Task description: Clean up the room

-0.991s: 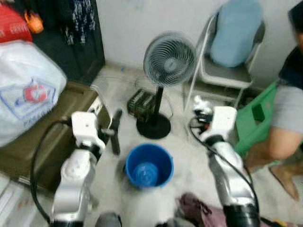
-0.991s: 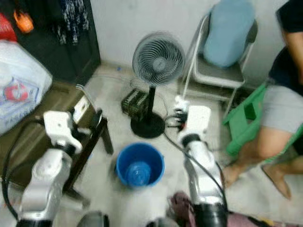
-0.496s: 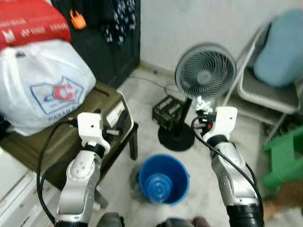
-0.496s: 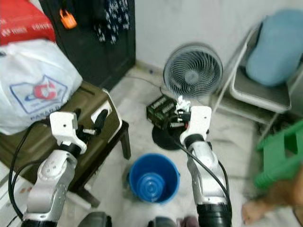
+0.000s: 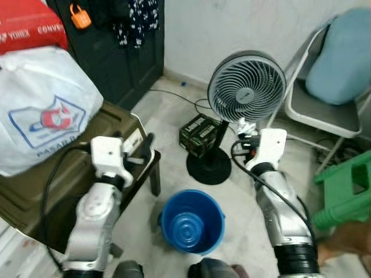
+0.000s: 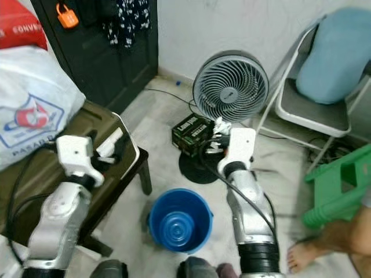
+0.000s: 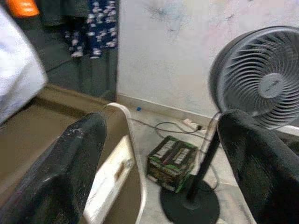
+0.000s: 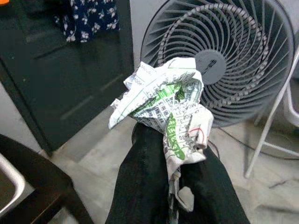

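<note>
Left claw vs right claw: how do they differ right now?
Load: the right claw is shut on a crumpled paper; the left claw holds nothing.
Fingers: the right's are pressed together, the left's spread wide apart.
Place: the left claw hangs by the edge of the olive trunk; the right claw is up in front of the standing fan.
Shared: both have black fingers, raised at a similar height.
</note>
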Tool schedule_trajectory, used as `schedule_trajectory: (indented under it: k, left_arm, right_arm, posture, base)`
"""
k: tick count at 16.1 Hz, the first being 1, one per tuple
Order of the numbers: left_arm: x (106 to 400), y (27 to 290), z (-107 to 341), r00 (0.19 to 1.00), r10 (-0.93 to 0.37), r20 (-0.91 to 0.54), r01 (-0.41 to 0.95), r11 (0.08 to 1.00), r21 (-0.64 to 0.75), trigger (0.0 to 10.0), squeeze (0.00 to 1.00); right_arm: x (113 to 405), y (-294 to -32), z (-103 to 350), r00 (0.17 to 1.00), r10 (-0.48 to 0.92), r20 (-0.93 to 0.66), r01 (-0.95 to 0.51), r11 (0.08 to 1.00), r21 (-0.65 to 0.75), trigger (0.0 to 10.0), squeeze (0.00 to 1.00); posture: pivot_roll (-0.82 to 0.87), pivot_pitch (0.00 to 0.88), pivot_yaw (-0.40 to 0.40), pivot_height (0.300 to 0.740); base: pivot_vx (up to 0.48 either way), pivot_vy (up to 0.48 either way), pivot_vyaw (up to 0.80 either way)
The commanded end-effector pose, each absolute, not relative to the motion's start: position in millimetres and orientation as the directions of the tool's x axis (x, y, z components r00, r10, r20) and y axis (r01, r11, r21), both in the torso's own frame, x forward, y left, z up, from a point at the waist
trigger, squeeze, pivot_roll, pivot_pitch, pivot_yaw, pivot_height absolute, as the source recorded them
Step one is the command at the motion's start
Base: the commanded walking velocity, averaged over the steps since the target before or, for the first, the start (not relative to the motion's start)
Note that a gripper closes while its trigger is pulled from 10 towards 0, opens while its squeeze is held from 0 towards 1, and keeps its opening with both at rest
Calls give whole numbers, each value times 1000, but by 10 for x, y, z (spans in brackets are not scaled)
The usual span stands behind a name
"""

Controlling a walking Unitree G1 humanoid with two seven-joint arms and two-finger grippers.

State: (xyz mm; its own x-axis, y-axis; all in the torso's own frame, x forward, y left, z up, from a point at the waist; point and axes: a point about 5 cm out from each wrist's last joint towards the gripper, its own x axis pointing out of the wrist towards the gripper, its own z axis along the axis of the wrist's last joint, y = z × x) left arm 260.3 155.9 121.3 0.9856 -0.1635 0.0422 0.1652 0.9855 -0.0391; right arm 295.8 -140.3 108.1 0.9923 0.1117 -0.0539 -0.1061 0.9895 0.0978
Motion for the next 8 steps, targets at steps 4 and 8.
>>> schedule_trajectory:
  k: [4, 8]
  left_arm:
    - [2638, 1582, 1300, 982, -177, 60, 178, 984, -14, 10000, 0]
    - [2484, 1636, 1292, 975, -219, 39, 218, 976, 32, 10000, 0]
  right_arm:
    - [2996, -1407, 1068, 993, 102, -67, -95, 991, 96, 10000, 0]
    - [3000, -1439, 914, 985, 69, -156, -55, 995, 88, 10000, 0]
  posture:
    - [48, 113, -93, 740]
    - [70, 150, -105, 740]
  base:
    - [0, 0, -361]
    - [0, 0, 0]
